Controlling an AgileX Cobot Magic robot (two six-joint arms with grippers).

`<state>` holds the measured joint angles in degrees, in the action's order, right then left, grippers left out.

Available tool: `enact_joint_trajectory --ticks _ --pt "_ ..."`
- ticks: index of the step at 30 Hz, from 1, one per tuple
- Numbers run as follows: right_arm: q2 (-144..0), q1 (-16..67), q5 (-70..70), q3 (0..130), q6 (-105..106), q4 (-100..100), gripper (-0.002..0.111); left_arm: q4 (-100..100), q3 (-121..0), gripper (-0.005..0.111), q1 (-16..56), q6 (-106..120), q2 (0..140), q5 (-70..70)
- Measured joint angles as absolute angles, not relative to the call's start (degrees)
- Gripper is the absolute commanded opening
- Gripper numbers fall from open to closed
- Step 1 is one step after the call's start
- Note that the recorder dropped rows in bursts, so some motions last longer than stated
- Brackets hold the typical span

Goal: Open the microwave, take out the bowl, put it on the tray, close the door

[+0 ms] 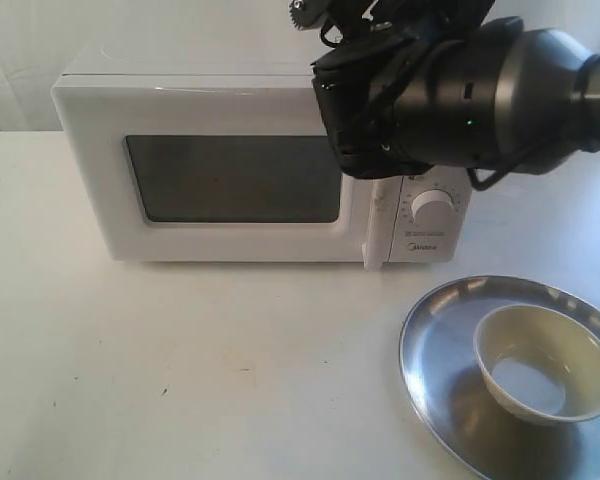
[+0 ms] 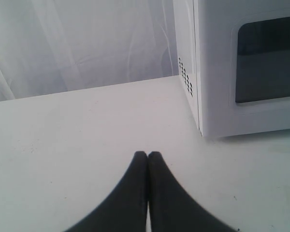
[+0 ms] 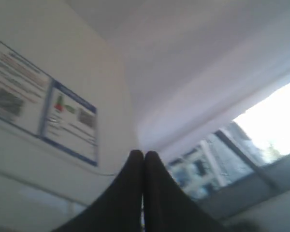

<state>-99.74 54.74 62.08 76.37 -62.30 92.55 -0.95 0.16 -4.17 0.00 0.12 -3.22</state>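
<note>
A boxy white countertop microwave (image 1: 230, 150) stands in the upper half of the exterior view. Its white door (image 1: 100, 190), with a dark rectangular window, lies flush with the cabinet and appears shut. At the lower right, a small round cream-coloured bowl (image 1: 546, 362) sits upright inside a large round shiny silver metal tray (image 1: 435, 335) on the pale bench (image 1: 180, 370). It is placed right of the tray's centre. By this layout, the task is judged essentially complete.

The dark right arm (image 1: 480, 90) is held at the upper right of that view. It hangs across the door's top corner, just above the tall white bar handle (image 1: 377, 235) and the round white dial (image 1: 433, 206). The right fingers (image 3: 130, 188) are pressed together on nothing, with blurred stickers (image 3: 67, 121) beside them. The left fingers (image 2: 130, 188) are likewise together and empty, high over bare bench near the microwave's vented side.

The main risk is judged to lie in the right arm's retreat. The handle could be caught and the door pulled open again, or the dial could be turned. If the arm were lowered towards the frame's lower right, the bowl could be struck and tipped, or the tray slid. Whether the latch is fully engaged cannot be told.
</note>
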Motion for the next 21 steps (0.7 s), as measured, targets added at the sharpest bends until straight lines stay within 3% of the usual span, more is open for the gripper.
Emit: enact_joint_trajectory --ticks 9,16,21 --pt "-69.88 60.43 21.88 59.80 -74.39 91.22 0.000 -0.95 0.16 0.000 -4.17 0.00 0.12 -3.22" --pt "-40.38 60.54 9.68 42.24 -82.03 91.22 0.000 -0.95 0.16 0.000 -4.17 0.00 0.12 -3.22" --pt "-28.24 60.54 7.86 30.42 -93.16 91.13 0.000 -0.95 0.16 0.000 -4.17 0.00 0.12 -3.22"
